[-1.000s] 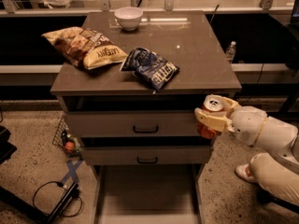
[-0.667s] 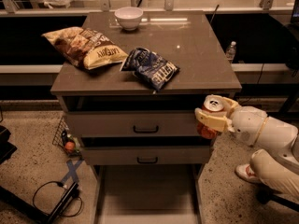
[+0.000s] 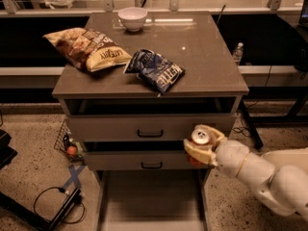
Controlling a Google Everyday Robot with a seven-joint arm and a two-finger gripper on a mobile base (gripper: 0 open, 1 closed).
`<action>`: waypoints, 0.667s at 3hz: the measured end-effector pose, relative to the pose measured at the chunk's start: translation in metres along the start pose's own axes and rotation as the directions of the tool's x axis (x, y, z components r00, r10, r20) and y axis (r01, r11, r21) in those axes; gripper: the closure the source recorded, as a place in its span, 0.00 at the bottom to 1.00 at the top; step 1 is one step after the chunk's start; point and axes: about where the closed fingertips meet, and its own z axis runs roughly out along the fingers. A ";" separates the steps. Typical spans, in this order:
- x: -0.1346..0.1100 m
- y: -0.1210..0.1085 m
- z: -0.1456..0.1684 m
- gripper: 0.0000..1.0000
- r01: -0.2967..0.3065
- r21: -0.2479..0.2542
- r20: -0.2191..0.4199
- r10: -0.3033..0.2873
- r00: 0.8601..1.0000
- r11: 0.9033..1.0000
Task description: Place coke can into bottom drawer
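Coke can: upright, silver top facing up, held in the air at the cabinet's right front corner. It is level with the gap between the two upper drawers and about 4 o'clock from the middle of the view.
Gripper: clamped around the can's body, pale fingers on either side. The can's red wall is mostly hidden behind them. The white arm runs off toward 4 o'clock.
How it will handle: a thin metal cylinder, probably light. The wall is smooth and somewhat slippery, rigid enough under a moderate squeeze, but it will dent if pinched hard.
Where to hold: across the mid-body, as it is held now — not by the rim or the lid. A grip at mid-height should keep the can from tipping as it goes down.
Bottom drawer: pulled out, its pale floor showing at about 7 o'clock from the can, lower and to the left.
Judgement: the can is not yet over the tray, so it needs to move toward 7 o'clock and then be lowered upright.
Cabinet top: at 12 o'clock from the can. A blue chip bag lies at 11 o'clock, a yellow chip bag farther out at 10 o'clock, and a white bowl sits at the far edge — all well apart from the can.
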 end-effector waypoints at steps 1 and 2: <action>0.068 0.035 0.017 1.00 0.032 -0.019 0.016 -0.032 0.999 0.999; 0.129 0.059 0.042 1.00 0.092 -0.057 0.020 -0.091 0.996 0.994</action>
